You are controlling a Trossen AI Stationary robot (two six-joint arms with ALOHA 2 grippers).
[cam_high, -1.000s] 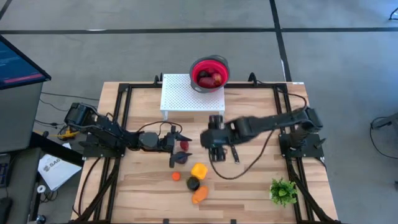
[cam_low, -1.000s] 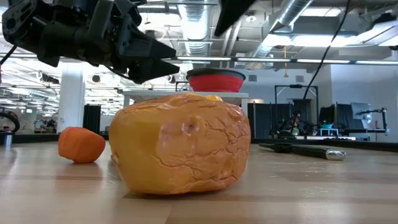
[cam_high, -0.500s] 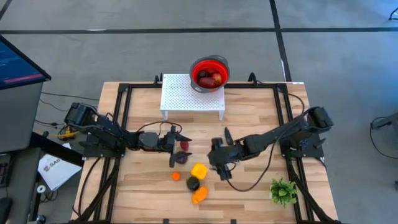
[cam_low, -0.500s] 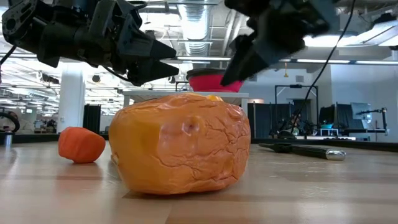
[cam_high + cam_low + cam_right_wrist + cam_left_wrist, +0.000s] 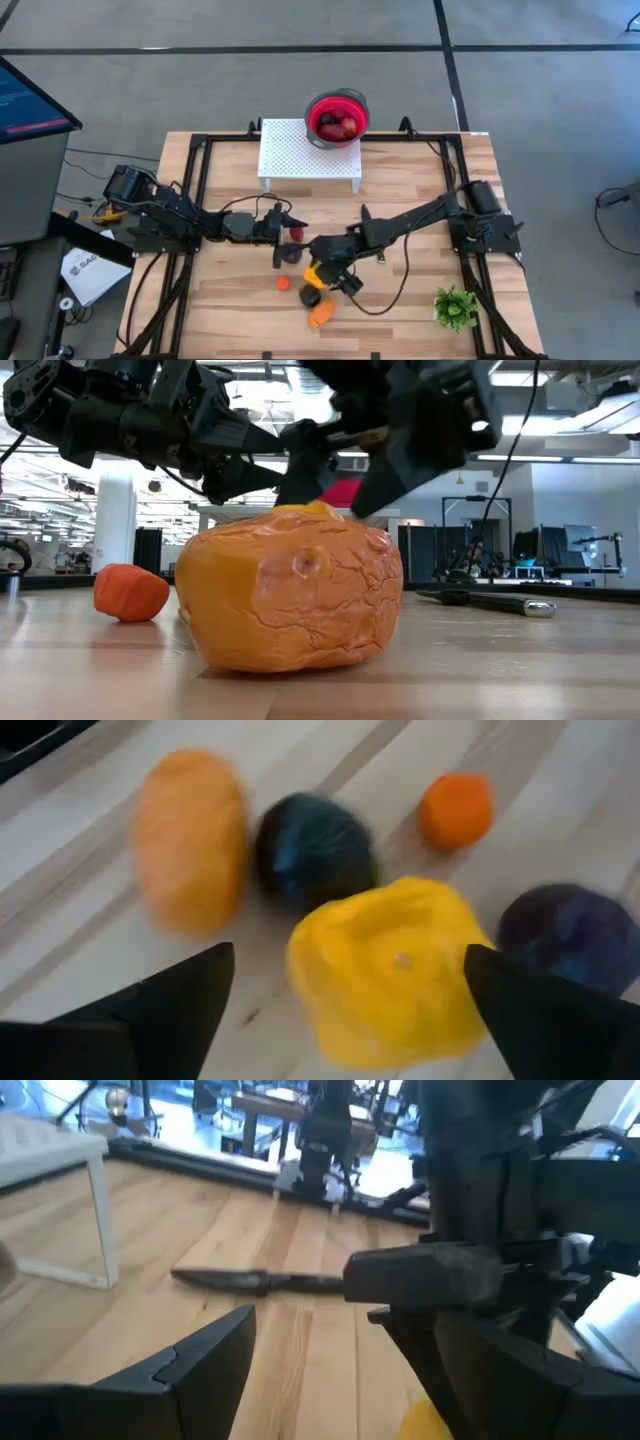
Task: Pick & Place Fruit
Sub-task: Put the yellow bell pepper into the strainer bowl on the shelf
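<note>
The right end effector (image 5: 322,272) hangs over the cluster of fruit in the middle of the tabletop (image 5: 400,290), its fingers spread wide to either side of the yellow fruit (image 5: 385,970) and not touching it. Around that yellow piece lie a blackish-green fruit (image 5: 312,850), a long orange fruit (image 5: 188,838), a small round orange fruit (image 5: 455,808) and a dark purple fruit (image 5: 570,935), all resting on the wood. The left end effector (image 5: 283,240) sits just to the left of the cluster, near a small red fruit (image 5: 298,233), with its fingers spread and nothing between them. A black-handled knife (image 5: 265,1281) lies flat on the tabletop beyond it. At the far edge stands a white perforated stand (image 5: 308,150), and on it a red bowl (image 5: 337,118) holding more red fruit. A green plant sprig (image 5: 455,307) lies at the near right corner
</note>
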